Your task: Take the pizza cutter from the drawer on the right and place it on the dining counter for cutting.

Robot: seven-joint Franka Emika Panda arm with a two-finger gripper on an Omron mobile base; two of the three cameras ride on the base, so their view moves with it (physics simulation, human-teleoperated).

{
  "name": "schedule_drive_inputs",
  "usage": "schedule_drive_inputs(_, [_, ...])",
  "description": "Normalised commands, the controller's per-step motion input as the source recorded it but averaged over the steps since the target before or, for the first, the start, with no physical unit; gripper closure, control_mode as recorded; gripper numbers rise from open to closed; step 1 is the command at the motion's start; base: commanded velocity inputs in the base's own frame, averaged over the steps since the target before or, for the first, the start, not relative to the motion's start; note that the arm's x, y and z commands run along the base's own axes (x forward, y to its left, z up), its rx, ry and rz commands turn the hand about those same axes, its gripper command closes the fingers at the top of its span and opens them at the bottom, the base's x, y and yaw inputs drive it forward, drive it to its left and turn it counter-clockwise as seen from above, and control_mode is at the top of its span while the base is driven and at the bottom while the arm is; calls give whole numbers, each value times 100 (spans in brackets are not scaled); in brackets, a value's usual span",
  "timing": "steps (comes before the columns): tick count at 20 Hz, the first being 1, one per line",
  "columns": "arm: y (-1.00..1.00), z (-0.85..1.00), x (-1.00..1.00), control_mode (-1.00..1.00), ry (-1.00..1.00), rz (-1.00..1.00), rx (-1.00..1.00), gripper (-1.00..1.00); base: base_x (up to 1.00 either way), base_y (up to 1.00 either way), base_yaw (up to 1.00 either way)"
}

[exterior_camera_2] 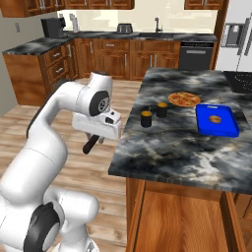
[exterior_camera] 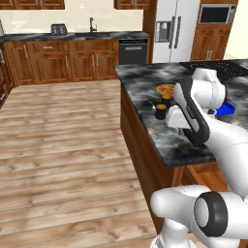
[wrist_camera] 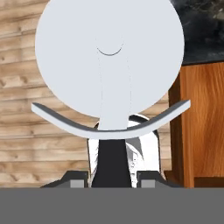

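one thing in the pincer right now: the pizza cutter, clenched by its black handle with the big pale wheel sticking out ahead of the fingertips. in the right base view the handle pokes out below the hand, which hangs over the wooden floor, just off the near-left edge of the dining worktop. so the cutter's out of the drawer and up in the air, not yet over the stone.

ahead of the pincer and off to one side sit two dark shakers, with the pizza beyond them and a blue tray further across.

if it were me, i'd lift a bit more so the wheel clears the worktop edge, swing in over the bare marbled patch short of the shakers, come down gently, and only let go once the wheel's resting flat. clipping that edge looks like the main risk.
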Motion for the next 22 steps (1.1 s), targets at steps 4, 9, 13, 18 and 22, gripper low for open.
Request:
schedule_drive_inputs(4, [51,0,0,-100,5,1,-16,100,0,0,0])
schedule_drive_inputs(9, [15,2,0,-100,11,5,0,100,0,0,0])
schedule_drive_inputs(13, [2,0,8,-100,2,6,0,100,0,0,0])
schedule_drive_inputs(18, [-4,0,0,-100,0,14,3,100,0,0,0])
schedule_drive_inputs(22, [0,0,0,-100,0,5,0,100,0,0,0])
